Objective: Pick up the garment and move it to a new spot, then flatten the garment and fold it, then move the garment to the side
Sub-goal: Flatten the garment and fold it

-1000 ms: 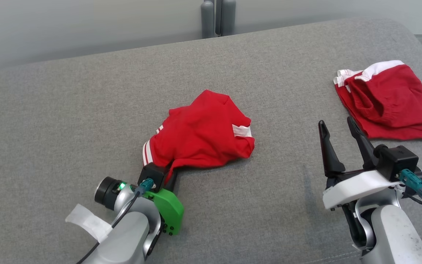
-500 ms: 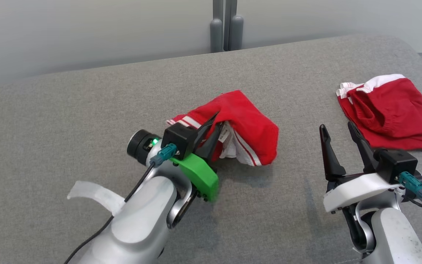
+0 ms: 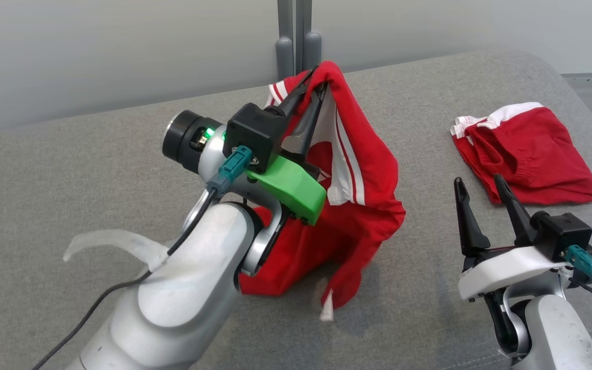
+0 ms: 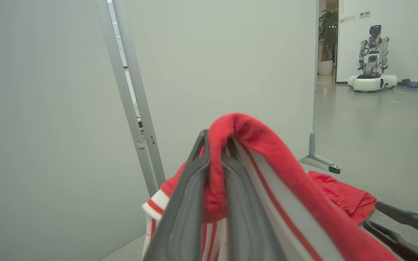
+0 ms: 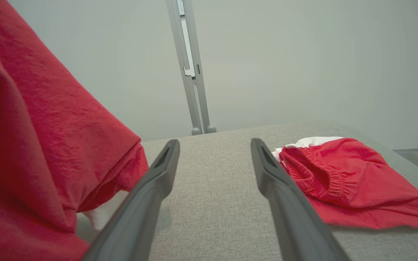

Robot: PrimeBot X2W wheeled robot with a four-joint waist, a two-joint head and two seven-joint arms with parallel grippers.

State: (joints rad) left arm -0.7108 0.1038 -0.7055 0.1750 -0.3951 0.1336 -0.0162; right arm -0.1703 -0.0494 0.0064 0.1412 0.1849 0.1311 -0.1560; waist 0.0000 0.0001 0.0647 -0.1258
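A red garment (image 3: 363, 205) with white stripes hangs above the grey table, pinched at its top by my left gripper (image 3: 316, 77), which is shut on it. Its lower folds trail on the cloth surface. The left wrist view shows the red fabric (image 4: 227, 145) squeezed between the two dark fingers (image 4: 187, 203). My right gripper (image 3: 481, 187) stands open near the front right, with nothing between its fingers. In the right wrist view the hanging garment (image 5: 31, 145) fills the left side, beside the open right gripper (image 5: 214, 145).
A second red garment (image 3: 527, 151) with a white waistband lies crumpled at the table's back right, also seen as red shorts (image 5: 343, 181) from the right wrist. A grey partition post (image 3: 296, 36) stands behind the grey table (image 3: 70, 164). Another robot (image 4: 372, 61) stands far off.
My left gripper has risen and moved away from me, lifting the garment off the table so it now hangs. The head camera shifted a little. The right arm stayed put.
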